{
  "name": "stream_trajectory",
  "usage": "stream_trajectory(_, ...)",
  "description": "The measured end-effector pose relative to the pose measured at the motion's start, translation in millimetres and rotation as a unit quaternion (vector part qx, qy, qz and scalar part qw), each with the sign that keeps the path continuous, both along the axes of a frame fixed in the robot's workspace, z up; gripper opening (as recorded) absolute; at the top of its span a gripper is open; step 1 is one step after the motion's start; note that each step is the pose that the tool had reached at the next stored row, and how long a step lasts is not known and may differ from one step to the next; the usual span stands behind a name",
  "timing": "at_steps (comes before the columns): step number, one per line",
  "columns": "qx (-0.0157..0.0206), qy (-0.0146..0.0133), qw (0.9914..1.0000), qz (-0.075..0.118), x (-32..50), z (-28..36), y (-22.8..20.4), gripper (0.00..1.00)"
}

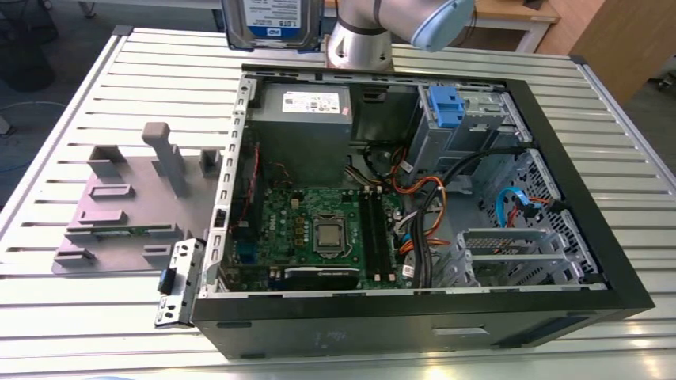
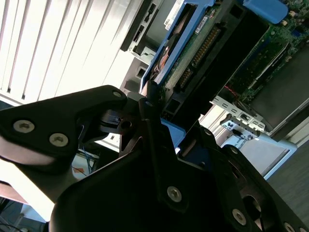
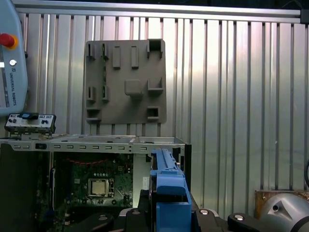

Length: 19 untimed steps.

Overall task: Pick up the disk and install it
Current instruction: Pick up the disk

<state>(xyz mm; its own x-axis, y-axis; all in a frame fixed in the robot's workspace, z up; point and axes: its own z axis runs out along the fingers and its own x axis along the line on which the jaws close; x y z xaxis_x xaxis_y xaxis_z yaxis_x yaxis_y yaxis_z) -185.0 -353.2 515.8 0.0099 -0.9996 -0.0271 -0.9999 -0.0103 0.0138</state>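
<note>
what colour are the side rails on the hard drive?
Blue, on the flat silver hard drive; clearest in the first wrist view.

disk (image 1: 271,22): top part is chopped off by the exterior view's upper edge, and the label print is too small to be read
hand (image 2: 171,123): fingertips are out of frame above that edge, but the disk's lower end is in plain view
arm (image 1: 365,36): cut off by that same upper edge

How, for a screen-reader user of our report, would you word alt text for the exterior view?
The disk is held aloft beside the robot arm, beyond the open computer case lying on a slatted metal table. A grey fixture plate lies at the exterior view's left.
</note>
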Motion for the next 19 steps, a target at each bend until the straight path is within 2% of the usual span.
stream_trajectory(19, 0.0, 0.0, 1.0, 0.0, 5.6, 0.0, 0.0, 0.36)
